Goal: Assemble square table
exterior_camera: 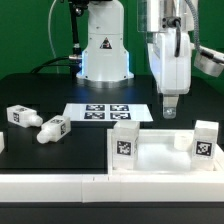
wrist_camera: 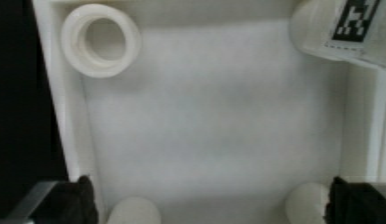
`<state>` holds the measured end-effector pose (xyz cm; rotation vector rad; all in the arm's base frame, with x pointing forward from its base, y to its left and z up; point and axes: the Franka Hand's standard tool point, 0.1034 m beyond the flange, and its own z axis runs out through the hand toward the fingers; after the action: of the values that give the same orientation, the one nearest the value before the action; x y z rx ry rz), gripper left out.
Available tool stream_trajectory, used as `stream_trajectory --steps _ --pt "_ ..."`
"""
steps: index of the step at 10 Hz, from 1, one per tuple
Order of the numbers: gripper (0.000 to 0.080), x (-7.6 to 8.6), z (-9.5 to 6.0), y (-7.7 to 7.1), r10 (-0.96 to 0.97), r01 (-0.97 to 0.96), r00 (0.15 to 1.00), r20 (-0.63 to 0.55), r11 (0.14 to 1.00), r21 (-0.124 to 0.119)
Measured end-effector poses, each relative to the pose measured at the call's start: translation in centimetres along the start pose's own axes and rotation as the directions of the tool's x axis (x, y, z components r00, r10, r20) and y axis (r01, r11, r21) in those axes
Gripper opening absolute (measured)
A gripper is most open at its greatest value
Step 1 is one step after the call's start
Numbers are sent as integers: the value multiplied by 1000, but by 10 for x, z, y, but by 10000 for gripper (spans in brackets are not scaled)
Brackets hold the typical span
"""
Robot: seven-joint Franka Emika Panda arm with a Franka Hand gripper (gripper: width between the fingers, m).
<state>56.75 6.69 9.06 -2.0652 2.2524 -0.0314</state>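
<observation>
The square table's white slab lies at the exterior view's lower right, rim upward. Two white tagged legs stand upright at its near corners. Two more legs lie loose on the black table at the left. My gripper hangs well above the slab's middle, open and holding nothing. In the wrist view the gripper looks straight down on the bare slab floor, with a round corner socket and one tagged leg at the frame's edges.
The marker board lies flat behind the slab, left of the gripper. A long low white border bar runs along the front edge. The robot's base stands at the back centre.
</observation>
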Motion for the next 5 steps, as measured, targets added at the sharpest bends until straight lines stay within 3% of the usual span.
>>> stream_trajectory --steps 2,3,4,5 --pt "649 0 1 1 -1 1 1000 -1 1000 -1" --pt "649 3 3 1 -19 19 1000 -9 1000 19" --pt "649 14 14 15 -25 27 999 -33 999 42" --pt "649 19 26 37 -32 34 998 -56 999 33"
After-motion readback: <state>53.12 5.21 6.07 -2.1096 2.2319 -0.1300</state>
